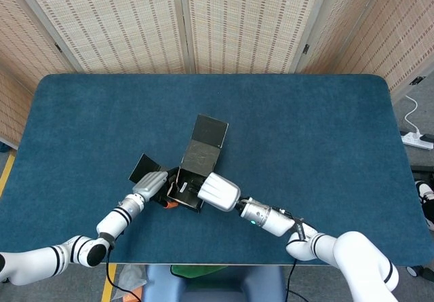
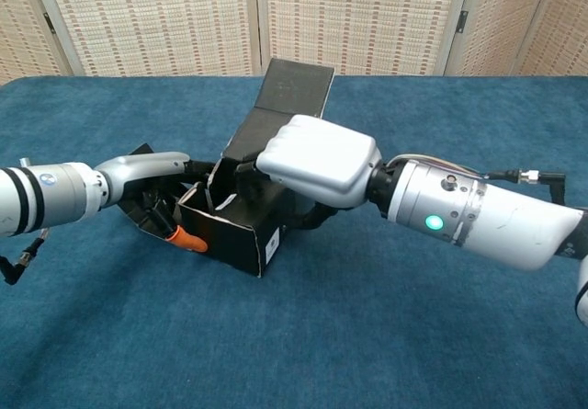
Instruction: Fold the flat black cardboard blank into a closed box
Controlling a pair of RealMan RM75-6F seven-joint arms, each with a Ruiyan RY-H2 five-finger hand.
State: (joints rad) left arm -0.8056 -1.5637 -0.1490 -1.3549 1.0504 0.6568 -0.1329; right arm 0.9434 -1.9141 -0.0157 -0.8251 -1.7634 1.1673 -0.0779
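Clearly the step in hand is tucking the side flaps in so the lid can come over, and doing it well calls for the two hands to work against each other: one steadying a wall while the other eases a flap down inside, slowly, since thin card buckles if pushed off its crease. Largest in view is the table (image 1: 325, 125), its blue cloth bare around the work. On it, toward the near edge and a little left of centre, sits the box (image 2: 241, 244), half made: matt black card, walls standing on the near side, a small white label on the near corner, and a long lid panel (image 2: 292, 89) rising tilted at the far side, not yet closed. A loose flap (image 1: 141, 167) juts out flat to the left. The right hand (image 2: 317, 161) covers the box's top from the right, fingers curled down into or onto it; whether they grip card I cannot tell. The left hand (image 2: 147, 172) reaches in at the left wall, fingers bent against the flap there, an orange fingertip (image 2: 190, 241) touching the box's base.
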